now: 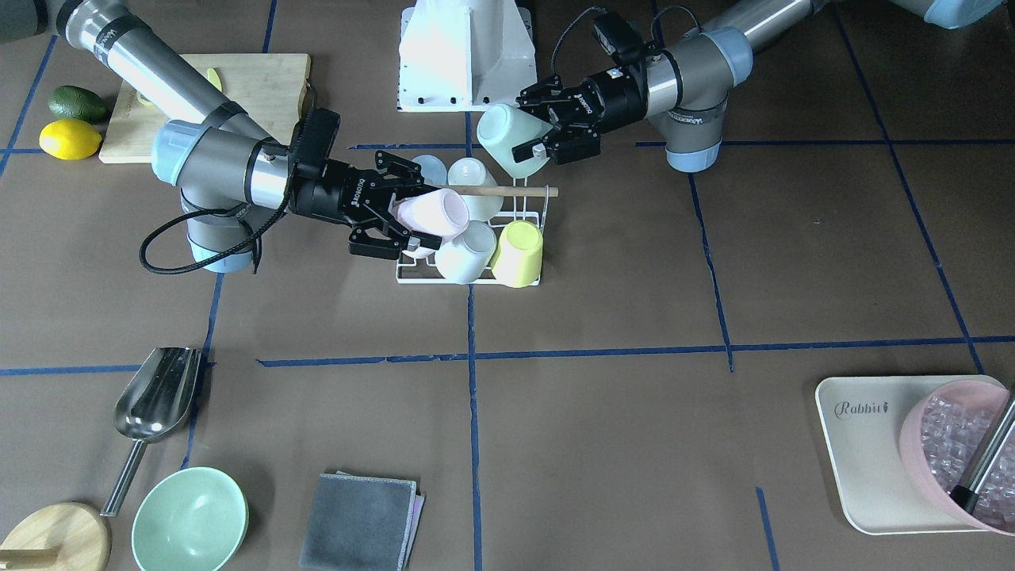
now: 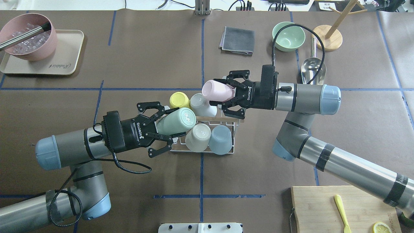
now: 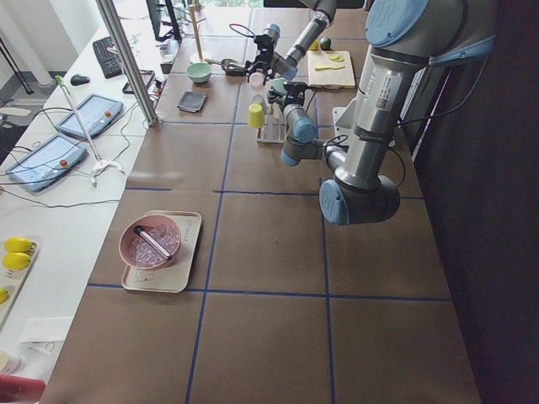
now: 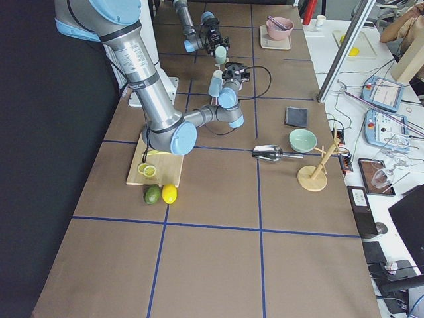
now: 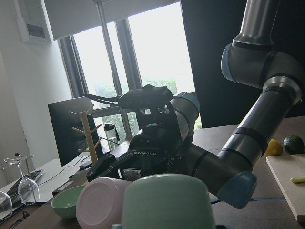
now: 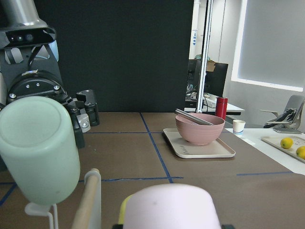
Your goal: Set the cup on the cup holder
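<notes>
The cup holder (image 1: pixel 469 282) is a white wire rack with a wooden rod handle (image 1: pixel 515 191); it also shows in the overhead view (image 2: pixel 207 151). A yellow cup (image 1: pixel 519 252), two white cups (image 1: pixel 466 254) and a blue cup (image 1: pixel 430 168) sit upside down on its prongs. My left gripper (image 2: pixel 169 125) is shut on a mint green cup (image 2: pixel 178 120), held on its side over the rack's robot-side corner. My right gripper (image 2: pixel 222 91) is shut on a pink cup (image 2: pixel 215 90), held on its side over the rack's far side. Each wrist view shows its own cup close up, green (image 5: pixel 167 200) and pink (image 6: pixel 171 207).
A metal scoop (image 2: pixel 311 68), green bowl (image 2: pixel 288 35), grey cloth (image 2: pixel 237 40) and wooden mug tree (image 2: pixel 333 40) lie far right. A tray (image 2: pixel 64 66) with a pink bowl (image 2: pixel 29 42) of ice is far left. A cutting board (image 2: pixel 323 210) is near right.
</notes>
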### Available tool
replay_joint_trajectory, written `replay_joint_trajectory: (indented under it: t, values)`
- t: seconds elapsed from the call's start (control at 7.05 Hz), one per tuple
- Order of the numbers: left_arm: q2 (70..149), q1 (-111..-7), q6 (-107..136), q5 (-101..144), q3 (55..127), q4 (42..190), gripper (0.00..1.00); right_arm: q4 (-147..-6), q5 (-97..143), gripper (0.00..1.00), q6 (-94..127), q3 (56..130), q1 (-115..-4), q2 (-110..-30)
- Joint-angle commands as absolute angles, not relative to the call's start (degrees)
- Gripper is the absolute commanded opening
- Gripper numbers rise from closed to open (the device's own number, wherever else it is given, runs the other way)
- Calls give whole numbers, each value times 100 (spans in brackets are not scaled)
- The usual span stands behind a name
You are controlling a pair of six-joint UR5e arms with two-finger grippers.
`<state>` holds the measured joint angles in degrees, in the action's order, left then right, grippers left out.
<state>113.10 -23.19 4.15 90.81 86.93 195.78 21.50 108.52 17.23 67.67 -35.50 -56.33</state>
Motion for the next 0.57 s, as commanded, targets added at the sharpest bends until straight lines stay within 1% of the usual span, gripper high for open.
replay_joint_trajectory:
  t: [0.0,0.14,0.28,0.43]
  values:
    - [11294,-2259,413,9079,8640,19661,7,2241,10854,0,1723,6759,-3525,-5686]
    - [11303,-2267,422,9070,8570,19748,8,2337,10854,2,1723,6733,-3516,-5713]
    - [11303,-2250,422,8983,8413,19862,8,2373,10863,19,1723,6741,-3507,-5730]
    - [11303,-2224,422,8956,8281,19994,8,2399,10863,47,1757,6785,-3507,-5809]
